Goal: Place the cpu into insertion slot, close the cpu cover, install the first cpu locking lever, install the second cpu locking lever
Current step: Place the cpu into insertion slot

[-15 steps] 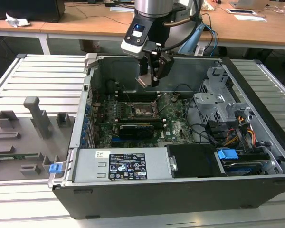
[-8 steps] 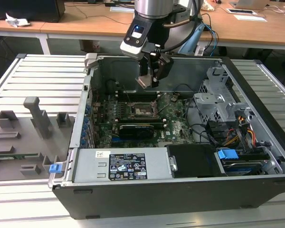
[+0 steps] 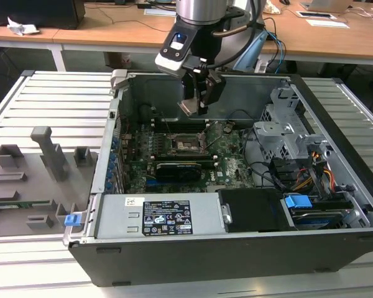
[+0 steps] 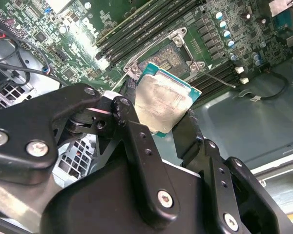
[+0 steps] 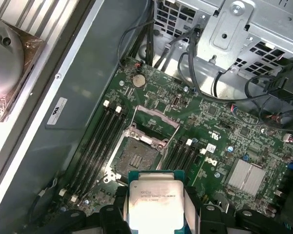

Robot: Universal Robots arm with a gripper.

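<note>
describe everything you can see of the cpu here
The cpu is a flat square chip with a dull, smudged silver-grey metal top and a thin green border. The gripper clamps it by two opposite edges between black fingers. It hangs in the air above the motherboard, close to the open insertion slot, not yet seated.

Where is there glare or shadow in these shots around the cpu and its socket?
Second wrist view: the cpu, held in the gripper, glares pale on its metal top. First wrist view: the cpu is bright, the insertion slot evenly lit. Exterior view: the slot lies inside the dim computer case.
</note>
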